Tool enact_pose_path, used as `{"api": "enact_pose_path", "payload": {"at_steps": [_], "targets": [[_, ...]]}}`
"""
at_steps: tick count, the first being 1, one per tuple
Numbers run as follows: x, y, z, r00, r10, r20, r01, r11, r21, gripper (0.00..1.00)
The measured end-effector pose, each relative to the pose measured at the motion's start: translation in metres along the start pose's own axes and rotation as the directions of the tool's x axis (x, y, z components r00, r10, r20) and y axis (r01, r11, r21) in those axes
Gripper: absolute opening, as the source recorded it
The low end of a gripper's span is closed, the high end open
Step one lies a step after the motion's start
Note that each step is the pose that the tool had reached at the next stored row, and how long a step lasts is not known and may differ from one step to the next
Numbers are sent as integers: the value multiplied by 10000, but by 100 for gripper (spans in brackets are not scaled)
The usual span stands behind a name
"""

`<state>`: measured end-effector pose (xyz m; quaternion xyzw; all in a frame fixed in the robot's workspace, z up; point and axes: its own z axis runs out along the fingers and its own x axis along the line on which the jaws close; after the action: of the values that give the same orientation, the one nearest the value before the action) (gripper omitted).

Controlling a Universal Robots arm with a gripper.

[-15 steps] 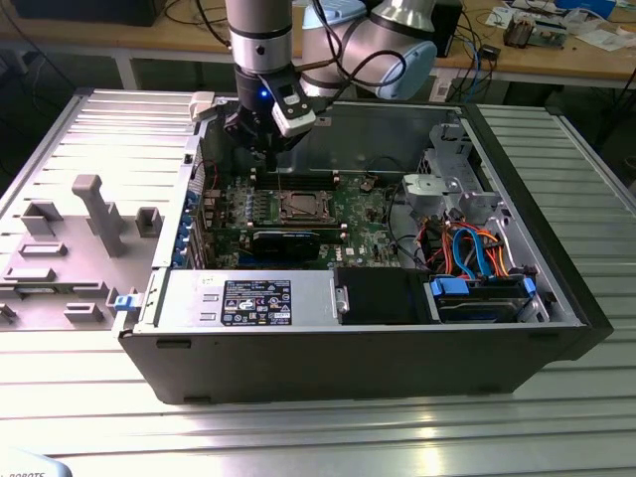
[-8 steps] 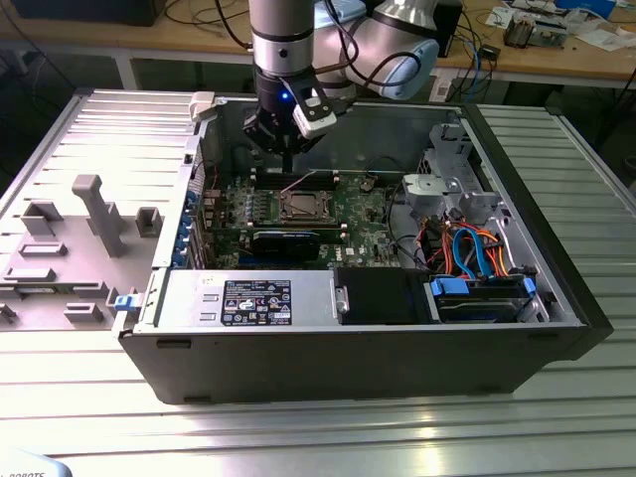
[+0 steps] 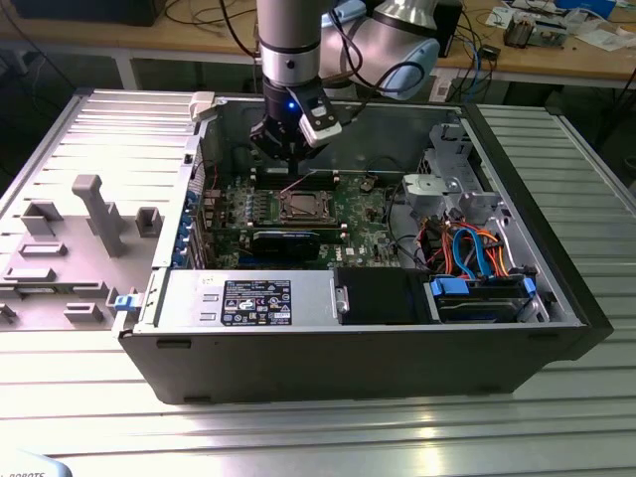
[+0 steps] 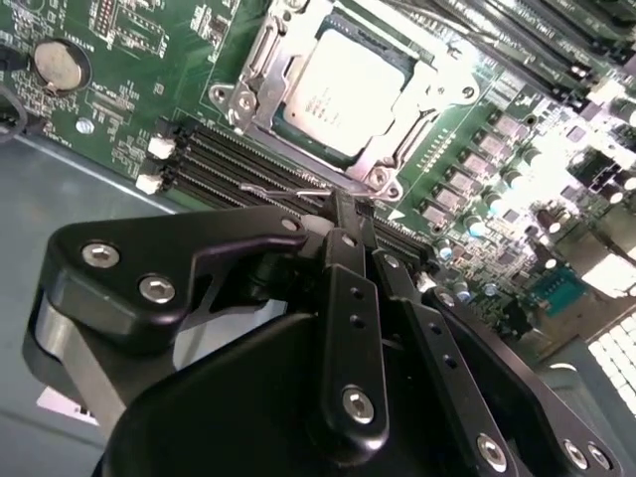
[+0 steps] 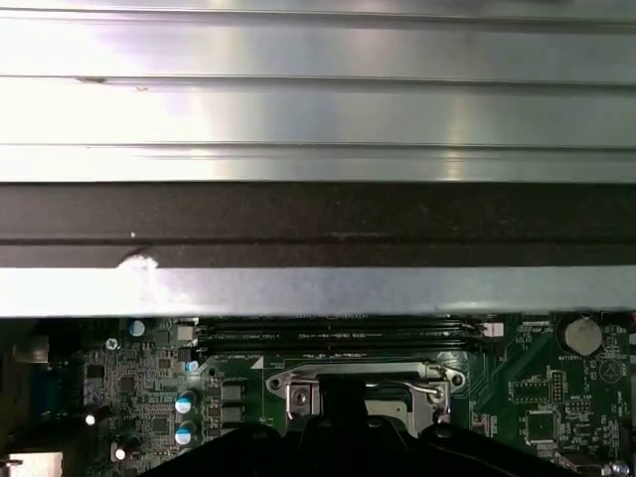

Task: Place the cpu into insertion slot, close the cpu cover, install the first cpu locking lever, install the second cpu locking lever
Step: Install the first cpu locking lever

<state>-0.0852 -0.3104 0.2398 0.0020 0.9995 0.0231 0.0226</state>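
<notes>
Gripper [image 4: 348,214] is seen pinched together, nothing held, above memory slots [image 4: 248,164] beside cpu [image 4: 343,89], seated under cpu cover [image 4: 383,159]; a coin battery [image 4: 57,65] lies nearby.

A ribbed, silvery metal surface [image 3: 328,437] carries everything here. Sitting square in the middle of it is an open black computer case [image 3: 358,368], lid off. Just beside the case, toward the exterior view's left, lies a flat grey fixture plate [image 3: 60,268] with several grey blocks and an upright post standing on it. Well behind the case runs a wooden bench [image 3: 556,55] cluttered with cables and papers.
</notes>
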Motion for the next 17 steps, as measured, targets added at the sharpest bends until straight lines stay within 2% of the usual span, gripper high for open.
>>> {"api": "enact_pose_path", "payload": {"at_steps": [4,8,11,17], "targets": [[-14,61,29,10000,-4,-1,4,10000,25,11],[-68,62,54,10000,-4,-1,4,10000,69,11],[-126,63,70,10000,-4,0,4,10000,72,11],[-192,71,107,10000,-4,-1,4,10000,74,11]]}}
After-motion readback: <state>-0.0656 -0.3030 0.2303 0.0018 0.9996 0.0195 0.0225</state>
